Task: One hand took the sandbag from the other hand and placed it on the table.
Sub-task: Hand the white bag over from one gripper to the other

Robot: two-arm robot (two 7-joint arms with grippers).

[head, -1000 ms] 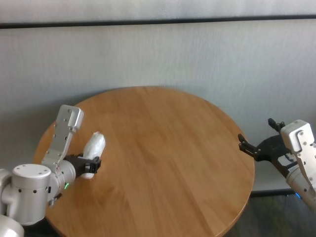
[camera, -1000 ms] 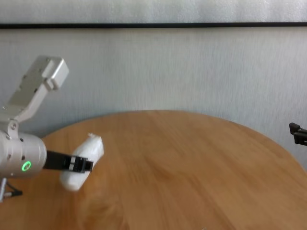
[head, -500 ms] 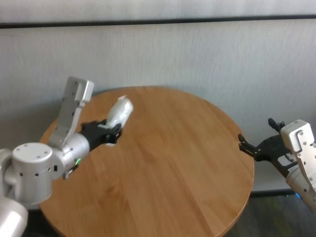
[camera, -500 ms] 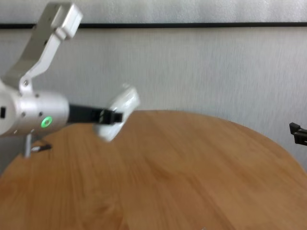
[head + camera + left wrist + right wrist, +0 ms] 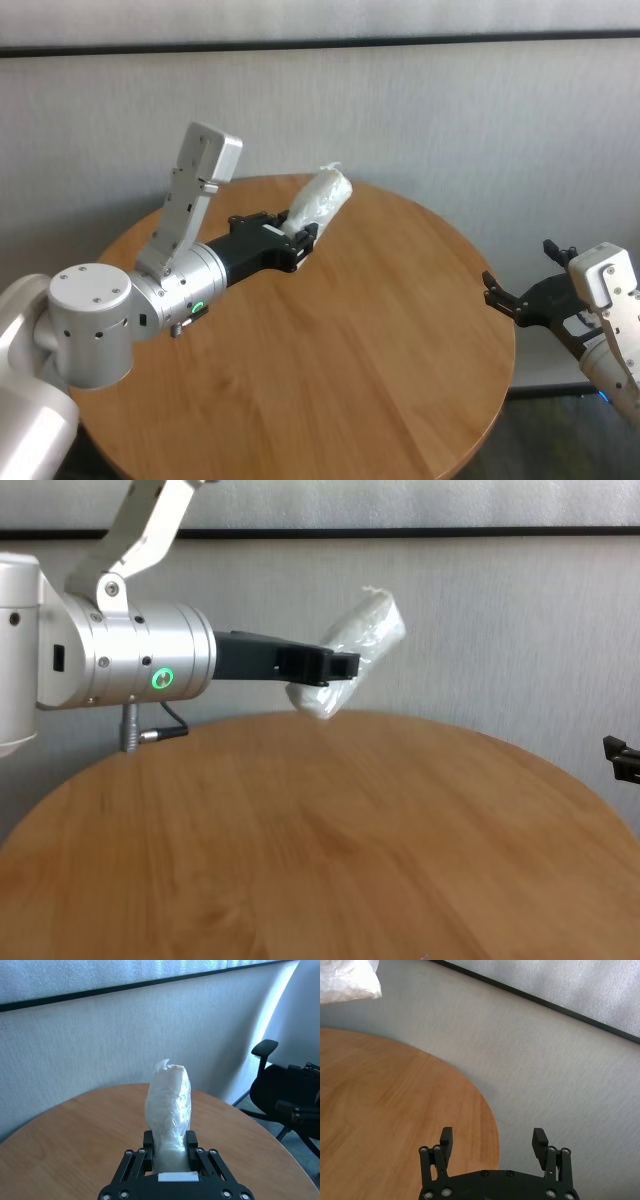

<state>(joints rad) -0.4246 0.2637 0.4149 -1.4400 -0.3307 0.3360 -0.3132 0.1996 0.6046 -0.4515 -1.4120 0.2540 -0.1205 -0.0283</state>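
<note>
My left gripper [image 5: 298, 238], on the silver wrist with the green ring [image 5: 159, 678], is shut on the white sandbag [image 5: 320, 200] and holds it well above the round wooden table [image 5: 330, 350], over its far side. The sandbag [image 5: 169, 1105] sticks out past the fingers with its crimped end forward; it also shows in the chest view [image 5: 352, 660] and in a corner of the right wrist view [image 5: 347, 980]. My right gripper [image 5: 525, 297] is open and empty, just off the table's right edge; the right wrist view shows it too [image 5: 493, 1143].
A grey wall with a black rail runs behind the table. A black office chair [image 5: 287, 1092] stands on the floor beyond the table's right side.
My left arm has lifted the sandbag off low over the table's left part and swung it up and toward the middle-far side. The right arm has not moved.
</note>
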